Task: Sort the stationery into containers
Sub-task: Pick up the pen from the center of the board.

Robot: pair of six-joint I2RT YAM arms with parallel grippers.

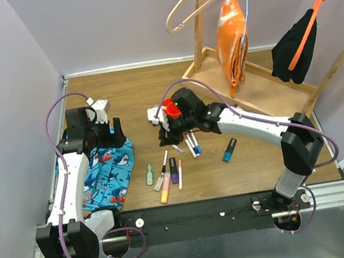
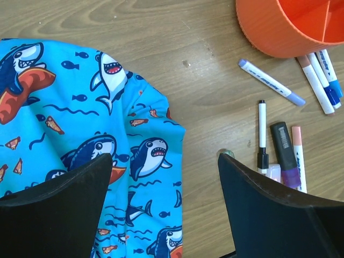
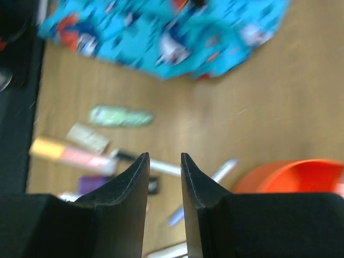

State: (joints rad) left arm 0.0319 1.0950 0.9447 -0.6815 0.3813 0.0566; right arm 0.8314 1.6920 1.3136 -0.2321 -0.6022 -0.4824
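The red-orange bowl (image 1: pixel 170 108) stands mid-table; it also shows in the left wrist view (image 2: pixel 279 32) and the right wrist view (image 3: pixel 301 174). Pens lie loose in front of it: a lilac pen (image 2: pixel 271 82), a white pen with a black cap (image 2: pixel 262 134), a dark-capped purple marker (image 2: pixel 282 150), a pale green marker (image 1: pixel 149 174), a yellow highlighter (image 1: pixel 165 191) and a blue marker (image 1: pixel 229 150) apart to the right. My right gripper (image 3: pixel 165 156) hovers beside the bowl over the pens, jaws a little apart, empty. My left gripper (image 2: pixel 164 158) is wide open and empty over the cloth's right edge.
The blue shark-print cloth (image 1: pixel 109 173) lies at the left under my left arm. A wooden rack (image 1: pixel 262 84) with hangers, an orange cloth (image 1: pixel 233 37) and a black cloth (image 1: pixel 295 47) stands at the back right. Walls close in the table.
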